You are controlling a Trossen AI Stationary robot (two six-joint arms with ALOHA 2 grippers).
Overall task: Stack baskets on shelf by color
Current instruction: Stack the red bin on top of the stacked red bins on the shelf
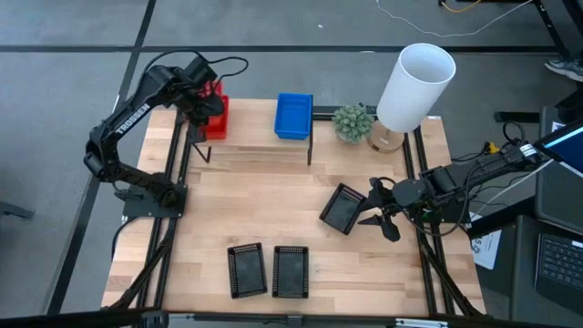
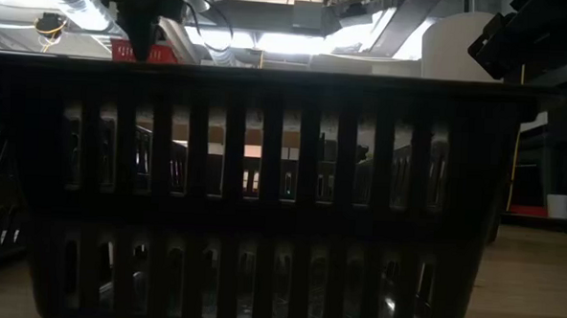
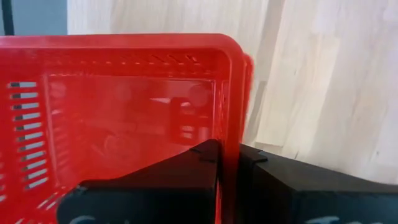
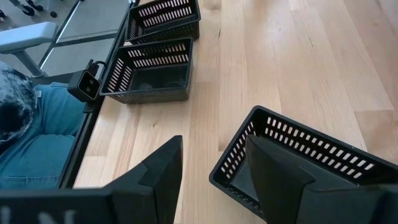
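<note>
In the left wrist view my left gripper (image 3: 227,158) is shut on a red basket (image 3: 124,106). From above, gripper (image 1: 208,96) and red basket (image 1: 217,117) are over the left end of the shelf (image 1: 250,137). A second red edge (image 3: 248,71) peeks out past the held basket's corner. A blue basket (image 1: 293,117) rests flat on the shelf's right part. My right gripper (image 4: 212,142) is part open above a black basket (image 4: 298,158) lying on the table (image 1: 342,208). Two more black baskets (image 1: 246,270) (image 1: 291,271) lie near the front edge. My left gripper pinches the red basket's side wall near a corner (image 3: 229,106), one finger inside the basket and one outside. The fingers come from above, pointing steeply down. Whether the basket's bottom rests on anything is hidden. I cannot tell whether my right gripper touches the black basket.
A tall white cylinder (image 1: 414,82) and a small green plant (image 1: 353,121) stand at the back right beside the shelf. One black basket (image 2: 262,206) fills the low view. A person in jeans (image 4: 31,143) sits at the table's near edge.
</note>
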